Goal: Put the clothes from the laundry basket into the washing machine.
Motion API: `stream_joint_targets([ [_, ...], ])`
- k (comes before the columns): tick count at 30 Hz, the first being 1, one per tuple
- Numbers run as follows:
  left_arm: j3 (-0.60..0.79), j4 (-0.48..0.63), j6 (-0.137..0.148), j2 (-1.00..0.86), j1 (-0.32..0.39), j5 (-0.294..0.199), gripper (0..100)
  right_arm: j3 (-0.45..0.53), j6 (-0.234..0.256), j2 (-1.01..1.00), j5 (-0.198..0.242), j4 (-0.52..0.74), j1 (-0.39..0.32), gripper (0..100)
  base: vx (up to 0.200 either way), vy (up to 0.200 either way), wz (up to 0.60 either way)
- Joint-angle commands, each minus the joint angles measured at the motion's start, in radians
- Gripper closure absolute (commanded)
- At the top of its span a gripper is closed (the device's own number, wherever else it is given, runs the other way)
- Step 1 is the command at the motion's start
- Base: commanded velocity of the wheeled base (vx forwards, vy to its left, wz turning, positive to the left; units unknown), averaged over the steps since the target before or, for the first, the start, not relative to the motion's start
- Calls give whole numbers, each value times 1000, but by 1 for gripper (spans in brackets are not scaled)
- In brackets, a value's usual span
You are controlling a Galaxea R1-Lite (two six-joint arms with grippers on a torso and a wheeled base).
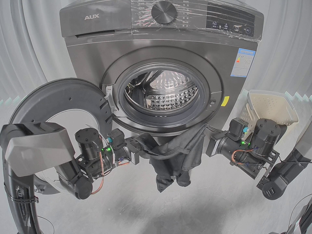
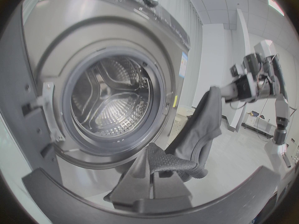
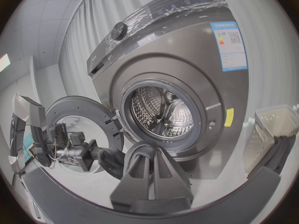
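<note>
Dark garment (image 1: 172, 153) hangs slung between my two hands, low in front of the washing machine (image 1: 97, 59) and just below its open mouth, with its loose middle sagging toward the floor (image 1: 113, 205). My left hand (image 1: 138, 146) is pressed together on one end of the cloth, and my right hand (image 1: 208, 136) pinches the other end a little higher. Behind the cloth I see the bare steel drum (image 1: 165, 91). The door (image 1: 58, 101) stands swung wide on the left, behind my left arm. The laundry basket (image 1: 276, 106) sits beside the machine's right side, behind my right arm.
</note>
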Motion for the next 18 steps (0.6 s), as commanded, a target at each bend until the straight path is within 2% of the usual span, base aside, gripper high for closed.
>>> stream_joint_targets([
  [1, 118, 1, -7, -203, 22, 7, 100, 83, 70, -43, 10, -26, -35, 100, 0, 0, 0],
  [5, 177, 1, -17, -275, 33, 10, 100, 124, 100, -45, 25, -104, -70, 100, 0, 0, 0],
  [6, 199, 1, -24, -309, 53, 10, 100, 150, 112, -39, 45, -149, -86, 100, 0, 0, 0],
  [8, 213, 1, -29, -332, 70, 8, 100, 166, 120, -37, 56, -150, -93, 100, 0, 0, 0],
  [10, 224, 1, -30, -351, 82, 8, 100, 167, 120, -36, 56, -150, -92, 100, 0, 0, 0],
  [15, 245, 1, -56, -400, 119, 7, 100, 167, 118, -29, 48, -150, -81, 100, 0, 0, 0],
  [18, 236, -1, -58, -415, 128, 8, 100, 167, 116, -3, 45, -152, -87, 100, 0, 0, 0],
])
